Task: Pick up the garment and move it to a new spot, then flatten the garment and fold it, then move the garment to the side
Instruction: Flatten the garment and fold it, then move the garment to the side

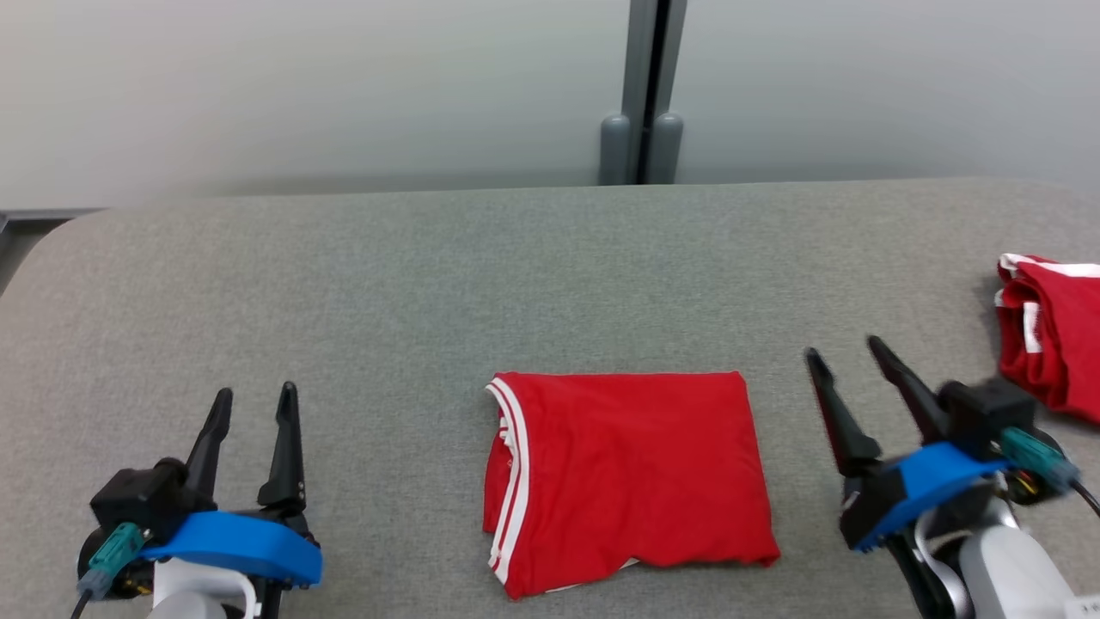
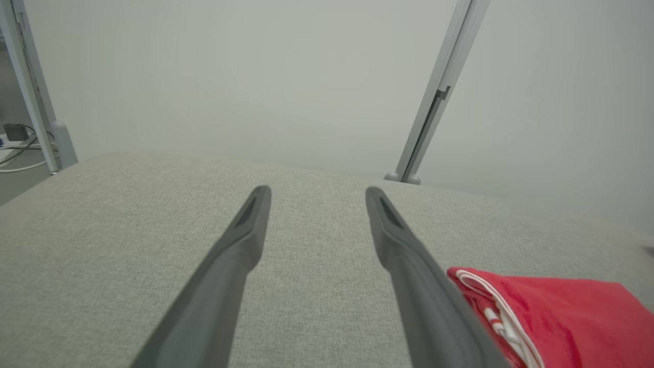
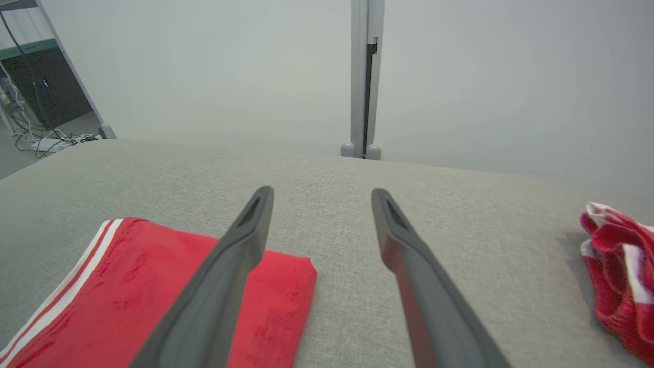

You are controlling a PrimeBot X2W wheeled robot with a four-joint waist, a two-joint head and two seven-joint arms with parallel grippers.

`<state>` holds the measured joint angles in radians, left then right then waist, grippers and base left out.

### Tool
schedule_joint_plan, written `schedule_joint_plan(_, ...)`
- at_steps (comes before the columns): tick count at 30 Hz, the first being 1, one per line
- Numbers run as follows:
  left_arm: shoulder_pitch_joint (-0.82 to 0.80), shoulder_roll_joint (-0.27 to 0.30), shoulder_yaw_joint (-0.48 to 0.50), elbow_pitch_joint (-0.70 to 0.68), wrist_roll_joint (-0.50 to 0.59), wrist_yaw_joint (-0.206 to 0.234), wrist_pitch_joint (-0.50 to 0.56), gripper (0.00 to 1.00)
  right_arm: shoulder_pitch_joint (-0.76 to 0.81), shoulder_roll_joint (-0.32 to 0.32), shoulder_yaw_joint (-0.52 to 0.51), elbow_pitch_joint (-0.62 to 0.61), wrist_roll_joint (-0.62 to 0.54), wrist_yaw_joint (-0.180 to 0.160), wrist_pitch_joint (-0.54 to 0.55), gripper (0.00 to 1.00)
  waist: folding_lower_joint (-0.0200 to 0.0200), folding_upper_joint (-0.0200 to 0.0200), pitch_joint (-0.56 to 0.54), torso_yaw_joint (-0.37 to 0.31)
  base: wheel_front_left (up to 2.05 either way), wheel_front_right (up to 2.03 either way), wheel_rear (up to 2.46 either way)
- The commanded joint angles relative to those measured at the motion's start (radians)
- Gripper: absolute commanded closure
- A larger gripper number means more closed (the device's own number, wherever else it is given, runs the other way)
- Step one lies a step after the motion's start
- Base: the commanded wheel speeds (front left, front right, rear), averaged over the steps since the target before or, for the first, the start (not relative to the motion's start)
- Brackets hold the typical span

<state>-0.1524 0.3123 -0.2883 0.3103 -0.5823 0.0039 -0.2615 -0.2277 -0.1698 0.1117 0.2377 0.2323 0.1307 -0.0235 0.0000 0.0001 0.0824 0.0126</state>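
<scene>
In the head view, the folded garment (image 1: 627, 477) is seen on the surface (image 1: 387, 292) between left hand (image 1: 256, 389) and right hand (image 1: 844, 346), each spread apart, empty. A red bundle (image 1: 1053, 335), possibly clothing, is cropped.

Grey fabric tabletop (image 1: 344, 284) with rounded far-left corner, backed by pale wall panels (image 1: 301, 86). Grey vertical post (image 1: 640, 69) between them, two rounded feet (image 1: 614, 148) at base. Cables (image 3: 51, 139) on floor (image 3: 13, 164) past the left edge.

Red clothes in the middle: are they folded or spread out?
Folded. The red garment lies as a compact rectangle on the grey table, with layered white-striped edges stacked along its left side.
</scene>
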Motion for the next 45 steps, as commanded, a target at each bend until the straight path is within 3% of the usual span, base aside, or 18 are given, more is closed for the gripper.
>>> schedule_joint_plan(1,0.017,0.003,0.014,-0.005,0.007,0.006,-0.004,0.00,0.035,-0.005,-0.023,-0.012,0.002,0.000,-0.016,0.00,0.0000,-0.0001,-0.015,-0.017,0.00,0.00,0.00)
schedule_joint_plan(15,0.128,-0.036,0.071,-0.031,0.022,0.037,-0.005,0.00,0.193,0.050,-0.112,-0.058,-0.008,0.000,-0.047,0.00,0.0000,-0.0001,-0.075,-0.060,0.00,0.00,0.00)
schedule_joint_plan(40,0.128,-0.024,0.037,-0.027,0.021,0.056,0.020,0.00,0.175,0.064,-0.094,-0.045,0.013,0.000,0.000,0.00,0.0000,-0.0001,-0.091,-0.072,0.00,0.00,0.00)
schedule_joint_plan(45,0.135,-0.022,0.038,-0.042,0.018,0.058,0.025,0.00,0.127,0.052,-0.032,-0.048,0.035,0.000,0.062,0.00,0.0000,-0.0001,-0.082,-0.076,0.00,0.00,0.00)
